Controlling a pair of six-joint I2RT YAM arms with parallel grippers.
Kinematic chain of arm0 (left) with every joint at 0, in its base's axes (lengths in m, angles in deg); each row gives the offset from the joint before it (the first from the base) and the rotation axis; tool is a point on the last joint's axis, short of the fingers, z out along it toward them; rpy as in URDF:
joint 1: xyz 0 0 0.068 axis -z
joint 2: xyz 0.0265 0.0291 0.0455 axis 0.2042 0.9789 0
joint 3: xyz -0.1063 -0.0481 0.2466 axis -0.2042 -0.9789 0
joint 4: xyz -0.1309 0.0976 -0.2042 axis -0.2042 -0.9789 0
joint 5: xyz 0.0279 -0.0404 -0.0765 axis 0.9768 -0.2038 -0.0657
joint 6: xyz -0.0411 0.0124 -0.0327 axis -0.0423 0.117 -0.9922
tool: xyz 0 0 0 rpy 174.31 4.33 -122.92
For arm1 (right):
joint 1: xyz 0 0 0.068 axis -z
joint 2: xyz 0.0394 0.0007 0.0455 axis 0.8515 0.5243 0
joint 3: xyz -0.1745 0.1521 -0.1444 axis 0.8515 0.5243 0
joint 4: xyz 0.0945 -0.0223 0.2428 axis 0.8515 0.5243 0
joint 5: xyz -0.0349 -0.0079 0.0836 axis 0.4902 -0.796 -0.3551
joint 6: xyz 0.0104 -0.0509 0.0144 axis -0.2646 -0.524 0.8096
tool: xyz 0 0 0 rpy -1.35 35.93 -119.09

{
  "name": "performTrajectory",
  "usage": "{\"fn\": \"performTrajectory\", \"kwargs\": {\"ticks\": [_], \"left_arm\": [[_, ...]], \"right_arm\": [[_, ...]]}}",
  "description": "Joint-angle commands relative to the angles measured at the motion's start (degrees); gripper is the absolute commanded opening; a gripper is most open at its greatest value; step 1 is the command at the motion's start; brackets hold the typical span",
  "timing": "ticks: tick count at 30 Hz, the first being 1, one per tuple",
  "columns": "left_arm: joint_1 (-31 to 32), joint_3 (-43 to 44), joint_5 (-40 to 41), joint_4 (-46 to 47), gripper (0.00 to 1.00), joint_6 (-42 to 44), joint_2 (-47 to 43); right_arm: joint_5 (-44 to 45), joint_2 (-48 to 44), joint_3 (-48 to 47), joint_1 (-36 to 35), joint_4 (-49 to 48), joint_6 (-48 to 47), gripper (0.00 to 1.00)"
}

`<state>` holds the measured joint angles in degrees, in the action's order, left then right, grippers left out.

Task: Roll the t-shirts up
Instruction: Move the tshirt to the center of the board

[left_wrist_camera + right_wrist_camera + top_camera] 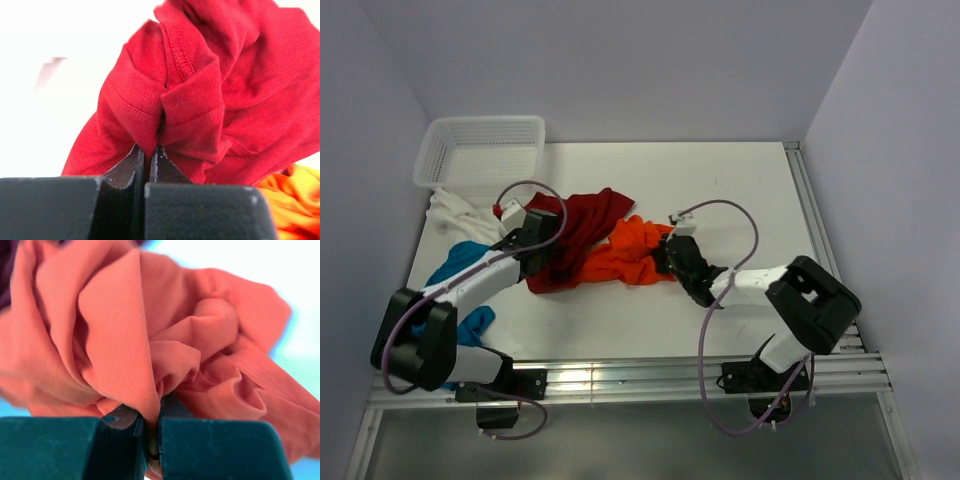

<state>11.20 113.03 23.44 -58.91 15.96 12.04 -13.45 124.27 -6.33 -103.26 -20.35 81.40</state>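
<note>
The left gripper [147,152] is pinched tight on a fold of the dark red t-shirt [200,90] — mid-table, touching the orange t-shirt [625,255] at its ten o'clock. The right gripper [155,415] is clamped on the orange cloth's three o'clock edge.

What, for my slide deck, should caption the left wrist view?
Left pincer shut on a fold of dark red t-shirt.

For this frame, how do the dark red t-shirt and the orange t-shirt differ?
The dark red t-shirt is pinched by the left gripper; the orange t-shirt is pinched by the right gripper. The dark red t-shirt stretches in a longer diagonal heap, while the orange t-shirt is bunched more compactly to its right. Both are crumpled, not rolled, and touch each other on the table.
</note>
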Motion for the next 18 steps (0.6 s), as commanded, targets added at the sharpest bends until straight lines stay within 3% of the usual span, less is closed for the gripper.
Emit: {"fn": "performTrajectory", "kwargs": {"ticks": [1, 9, 10, 12, 13, 15, 16, 18], "left_arm": [[-1.4, 2.8, 5.6, -6.5, 0.01, -1.4, -8.8], [-12.9, 13.2, 8.4, -21.3, 0.0, -0.8, -25.4], [-14.6, 16.9, 11.1, -27.3, 0.01, -1.4, -25.9], [-20.5, 20.3, 14.9, -33.1, 0.0, -4.7, -27.0], [-21.7, 23.2, 20.0, -38.7, 0.01, -6.9, -27.2], [-22.9, 26.5, 22.2, -44.3, 0.01, -14.1, -27.7], [-22.9, 26.9, 23.3, -46.4, 0.01, -19.6, -28.0], [-24.9, 26.6, 27.5, -48.3, 0.01, -22.6, -30.2]], "right_arm": [[4.3, -8.0, 4.7, 5.0, -2.9, 5.7, 0.0], [1.6, -13.0, 2.1, 7.8, 2.9, 4.8, 0.0], [1.4, -13.3, 1.7, 7.8, 3.2, 4.6, 0.0], [0.8, -14.5, 1.5, 7.8, 4.2, 4.4, 0.0], [0.8, -14.8, 1.4, 7.8, 4.5, 4.3, 0.0], [0.8, -15.7, 1.5, 7.8, 5.2, 4.1, 0.0], [0.5, -16.0, 1.5, 7.7, 5.4, 3.8, 0.0], [-0.4, -16.7, 1.4, 7.8, 6.1, 3.5, 0.0]]}}
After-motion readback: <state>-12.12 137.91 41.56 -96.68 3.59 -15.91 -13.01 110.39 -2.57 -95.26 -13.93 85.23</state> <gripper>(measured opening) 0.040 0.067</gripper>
